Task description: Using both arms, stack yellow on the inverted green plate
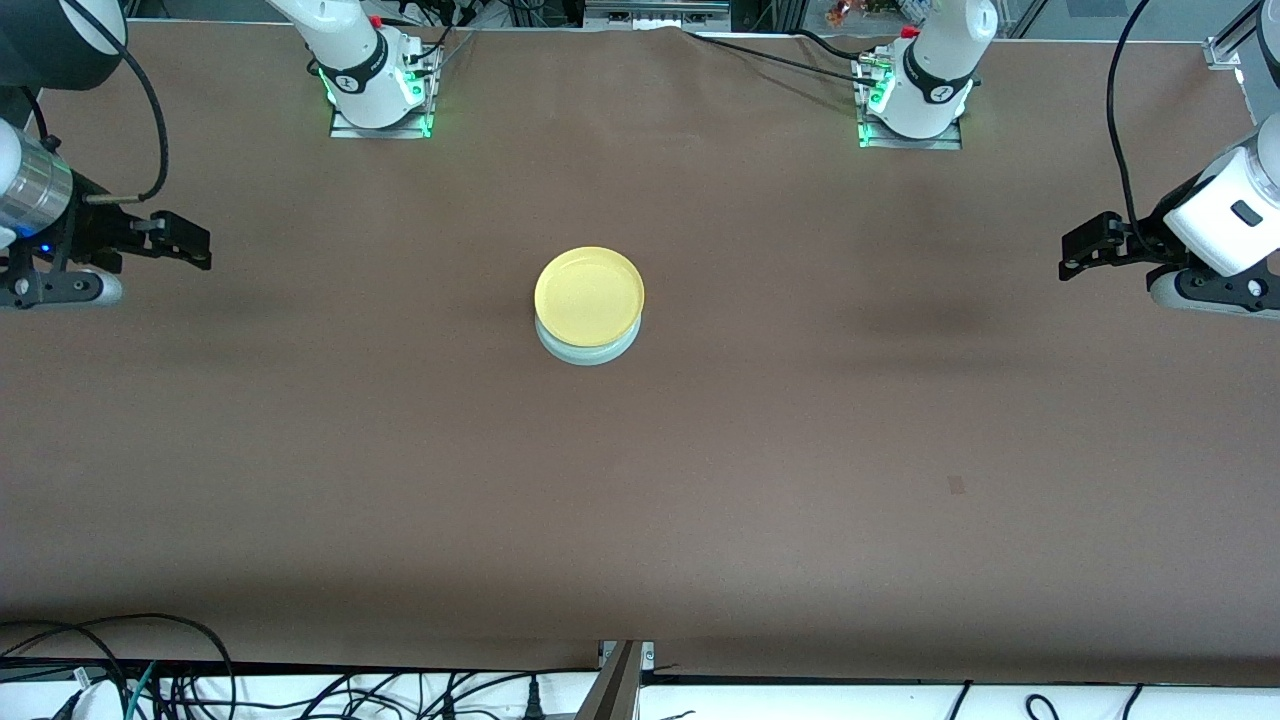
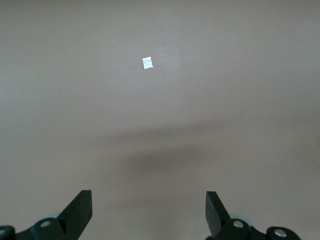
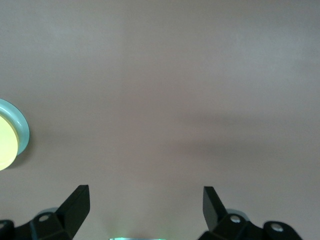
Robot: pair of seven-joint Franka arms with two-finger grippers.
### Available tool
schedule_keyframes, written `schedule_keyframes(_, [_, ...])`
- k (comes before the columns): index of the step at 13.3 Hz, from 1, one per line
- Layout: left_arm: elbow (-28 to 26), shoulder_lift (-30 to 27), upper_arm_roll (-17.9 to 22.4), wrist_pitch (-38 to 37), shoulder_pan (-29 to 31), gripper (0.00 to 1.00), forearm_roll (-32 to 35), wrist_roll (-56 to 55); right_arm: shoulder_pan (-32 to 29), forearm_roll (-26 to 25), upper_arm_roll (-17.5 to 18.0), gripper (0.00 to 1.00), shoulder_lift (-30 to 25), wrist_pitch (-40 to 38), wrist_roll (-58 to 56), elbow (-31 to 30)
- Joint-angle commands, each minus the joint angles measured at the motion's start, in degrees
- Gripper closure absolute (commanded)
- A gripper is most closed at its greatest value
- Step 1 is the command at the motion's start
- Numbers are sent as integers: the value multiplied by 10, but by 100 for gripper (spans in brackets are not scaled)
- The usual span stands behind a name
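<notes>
where smooth round yellow (image 1: 589, 294) caps green plate (image 1: 590, 352) (rim peeking), matte brown table (image 1: 800, 450).

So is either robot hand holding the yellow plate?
No, the yellow plate sits on the green plate, with the left gripper and right gripper open at the table's ends.

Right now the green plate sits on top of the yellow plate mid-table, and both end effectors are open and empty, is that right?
Not quite: the front view shows the yellow plate on top of the green plate. The left end effector and right end effector are indeed open and empty.
</notes>
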Motion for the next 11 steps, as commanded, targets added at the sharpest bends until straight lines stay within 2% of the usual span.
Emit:
schedule_keyframes(1, [12,3,-3,-4,1,0,14,-2,-27,-5,19,0,-58,14,0,-57])
schedule_keyframes(4, [12,2,-3,-4,3,0,13,0,-48,-4,21,0,-64,1,-1,-54])
schedule_keyframes(11, [12,3,-3,-4,2,0,10,1,-50,6,24,0,-60,8,2,-52])
